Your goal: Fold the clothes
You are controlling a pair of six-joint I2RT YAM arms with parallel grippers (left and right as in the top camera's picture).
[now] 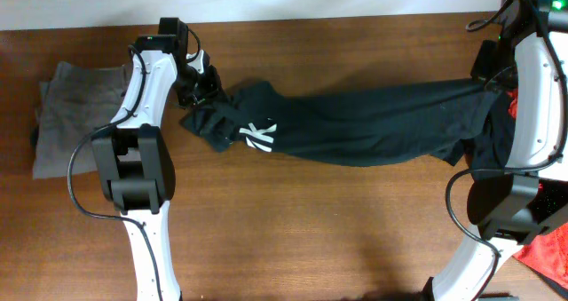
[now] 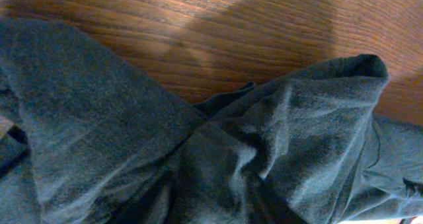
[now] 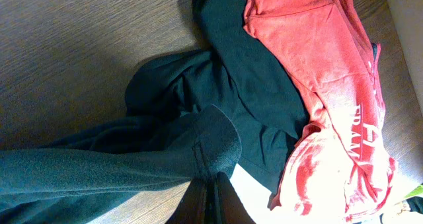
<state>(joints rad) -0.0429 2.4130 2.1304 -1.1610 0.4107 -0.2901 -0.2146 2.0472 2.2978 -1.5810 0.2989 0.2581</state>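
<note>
A dark green garment with a white logo is stretched across the table between my two grippers. My left gripper is closing on its bunched left end. In the left wrist view the cloth fills the lower part of the frame and hides the fingers. My right gripper holds the right end. In the right wrist view its fingers are shut on the garment's hemmed edge, lifted above the wood.
A folded grey garment lies at the table's left edge. A pile with a red shirt and another dark piece lies under the right arm. More red cloth sits at the right edge.
</note>
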